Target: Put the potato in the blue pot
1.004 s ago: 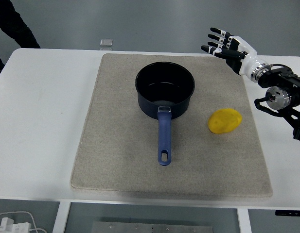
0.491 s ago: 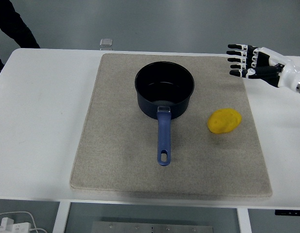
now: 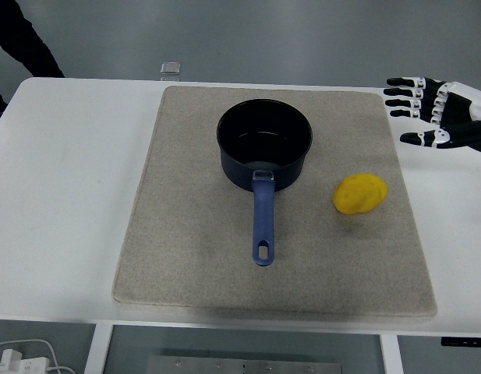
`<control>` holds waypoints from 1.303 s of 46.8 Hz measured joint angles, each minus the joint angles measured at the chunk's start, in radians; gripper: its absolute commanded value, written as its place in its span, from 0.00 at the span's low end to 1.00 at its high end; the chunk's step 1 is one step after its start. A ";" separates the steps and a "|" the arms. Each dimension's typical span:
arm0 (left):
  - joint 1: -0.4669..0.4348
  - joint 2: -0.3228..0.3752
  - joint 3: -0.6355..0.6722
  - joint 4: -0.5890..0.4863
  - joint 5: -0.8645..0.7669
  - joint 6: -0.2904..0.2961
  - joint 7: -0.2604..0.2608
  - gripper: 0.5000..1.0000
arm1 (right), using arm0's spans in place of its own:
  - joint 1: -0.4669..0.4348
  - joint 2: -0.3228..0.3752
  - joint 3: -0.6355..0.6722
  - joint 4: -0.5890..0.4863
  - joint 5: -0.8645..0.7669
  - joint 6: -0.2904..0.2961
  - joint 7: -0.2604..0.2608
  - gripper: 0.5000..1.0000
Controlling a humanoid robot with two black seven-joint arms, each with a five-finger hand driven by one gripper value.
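The potato point(image 3: 360, 194) lies free on the beige mat point(image 3: 185, 249), right of centre in the frame, just beside the blue pot point(image 3: 264, 153) but not touching it. The pot stands upright and empty, its handle pointing toward the bottom edge, which leaves the rim unobstructed for loading. The right hand point(image 3: 435, 117) hovers at the upper right edge, fingers spread and holding nothing, apparently staged above the potato. The mat covers a white table point(image 3: 61, 202); grey floor lies beyond, with a person's dark sleeve point(image 3: 18, 39) at upper left.
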 measured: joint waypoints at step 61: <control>0.007 0.000 0.001 -0.001 0.000 0.000 0.002 0.99 | -0.083 0.167 -0.125 0.005 -0.370 -0.371 0.083 0.86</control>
